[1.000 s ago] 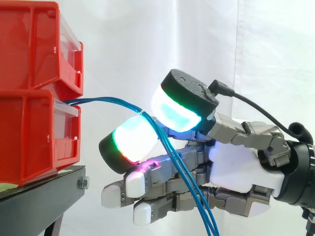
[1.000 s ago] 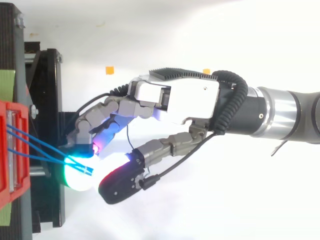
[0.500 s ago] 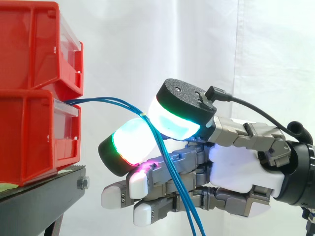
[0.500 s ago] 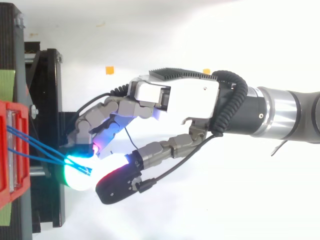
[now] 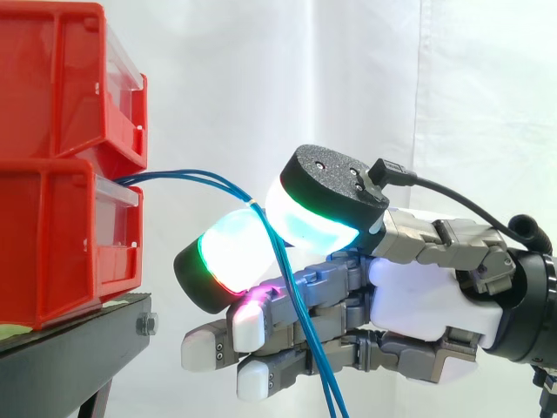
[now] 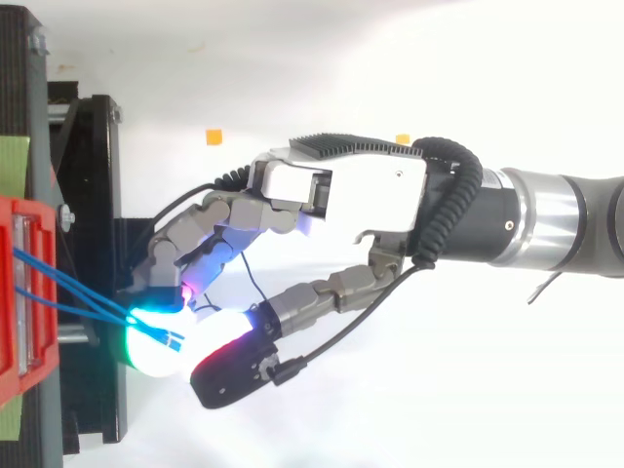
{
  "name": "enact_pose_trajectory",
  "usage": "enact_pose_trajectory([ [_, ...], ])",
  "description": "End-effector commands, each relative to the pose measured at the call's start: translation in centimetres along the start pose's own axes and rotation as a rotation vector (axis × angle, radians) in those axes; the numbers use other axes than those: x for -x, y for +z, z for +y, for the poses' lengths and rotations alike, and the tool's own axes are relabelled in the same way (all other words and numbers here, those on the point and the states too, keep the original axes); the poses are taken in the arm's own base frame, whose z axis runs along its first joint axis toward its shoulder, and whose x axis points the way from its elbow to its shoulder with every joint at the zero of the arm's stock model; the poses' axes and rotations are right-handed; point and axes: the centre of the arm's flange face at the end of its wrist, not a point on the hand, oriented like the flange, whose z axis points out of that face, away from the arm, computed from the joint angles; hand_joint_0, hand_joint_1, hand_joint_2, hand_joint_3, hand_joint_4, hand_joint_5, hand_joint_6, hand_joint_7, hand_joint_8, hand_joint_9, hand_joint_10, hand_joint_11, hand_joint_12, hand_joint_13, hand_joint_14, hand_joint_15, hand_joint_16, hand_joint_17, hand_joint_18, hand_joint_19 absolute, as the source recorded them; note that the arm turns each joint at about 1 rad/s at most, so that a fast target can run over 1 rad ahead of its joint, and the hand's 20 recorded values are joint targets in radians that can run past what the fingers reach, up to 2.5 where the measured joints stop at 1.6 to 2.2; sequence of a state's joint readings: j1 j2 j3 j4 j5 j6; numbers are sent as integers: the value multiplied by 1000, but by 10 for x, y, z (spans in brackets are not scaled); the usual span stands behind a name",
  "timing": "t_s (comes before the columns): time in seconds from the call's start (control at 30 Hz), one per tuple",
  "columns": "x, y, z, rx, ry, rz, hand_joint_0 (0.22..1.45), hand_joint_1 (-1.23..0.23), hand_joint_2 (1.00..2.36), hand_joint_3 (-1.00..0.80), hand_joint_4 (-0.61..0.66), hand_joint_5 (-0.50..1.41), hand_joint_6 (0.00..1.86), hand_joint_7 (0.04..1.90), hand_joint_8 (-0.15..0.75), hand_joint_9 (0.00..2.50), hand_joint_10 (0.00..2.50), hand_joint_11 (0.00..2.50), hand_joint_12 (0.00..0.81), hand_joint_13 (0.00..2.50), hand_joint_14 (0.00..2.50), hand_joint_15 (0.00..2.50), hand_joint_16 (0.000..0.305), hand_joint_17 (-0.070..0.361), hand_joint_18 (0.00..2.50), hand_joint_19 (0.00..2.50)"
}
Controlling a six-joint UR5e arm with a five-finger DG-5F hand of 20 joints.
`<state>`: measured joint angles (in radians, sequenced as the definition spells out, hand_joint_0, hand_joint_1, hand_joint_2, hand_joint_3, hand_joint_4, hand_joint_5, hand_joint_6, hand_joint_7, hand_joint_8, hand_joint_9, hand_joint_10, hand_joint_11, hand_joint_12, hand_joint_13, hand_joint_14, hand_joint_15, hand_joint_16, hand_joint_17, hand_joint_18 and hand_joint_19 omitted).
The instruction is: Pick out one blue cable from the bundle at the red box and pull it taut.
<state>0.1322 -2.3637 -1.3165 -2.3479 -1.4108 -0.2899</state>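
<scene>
Blue cables (image 5: 174, 175) come out of the lower red bin (image 5: 52, 244), arch to the right and drop steeply past the hand (image 5: 426, 296). The thumb's pad (image 5: 313, 218), glowing cyan and green, sits against a finger's pad (image 5: 231, 252), glowing white, green and red, and the cables run between the two at the top of their drop. The other fingers lie straight below, with the hanging cables in front of them. From above, the cables (image 6: 73, 286) converge from the red bin (image 6: 15, 292) into the pinch beside the hand (image 6: 361, 195).
A second red bin (image 5: 61, 78) is stacked on the lower one. Both rest on a black stand (image 5: 78, 348), whose frame (image 6: 93, 195) lies just left of the fingertips. A white curtain hangs behind.
The thumb's pad has shifted slightly over the finger's pad. The hanging part of the cables has swung left, and their arch out of the bin has stayed about the same.
</scene>
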Motion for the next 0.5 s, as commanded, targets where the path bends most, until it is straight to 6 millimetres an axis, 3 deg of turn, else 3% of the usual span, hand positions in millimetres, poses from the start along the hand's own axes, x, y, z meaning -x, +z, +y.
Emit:
enact_pose_trajectory([
  [0.0, 2, 0, 0, 3, 0, 0, 654, -773, 1021, -185, -101, -167, 931, 837, 293, 882, 19, 533, 286, 675, 10, 251, 38, 84, 609, 561],
  [0.07, 4, 0, 1, 4, -1, -2, 685, -794, 1022, -210, -135, -170, 935, 923, 293, 884, 19, 547, 282, 689, 11, 252, 38, 85, 632, 536],
  [0.47, 4, 2, 1, 2, -1, -2, 759, -833, 1010, -383, -178, -177, 967, 855, 286, 899, 19, 560, 275, 716, 10, 257, 37, 83, 669, 524],
])
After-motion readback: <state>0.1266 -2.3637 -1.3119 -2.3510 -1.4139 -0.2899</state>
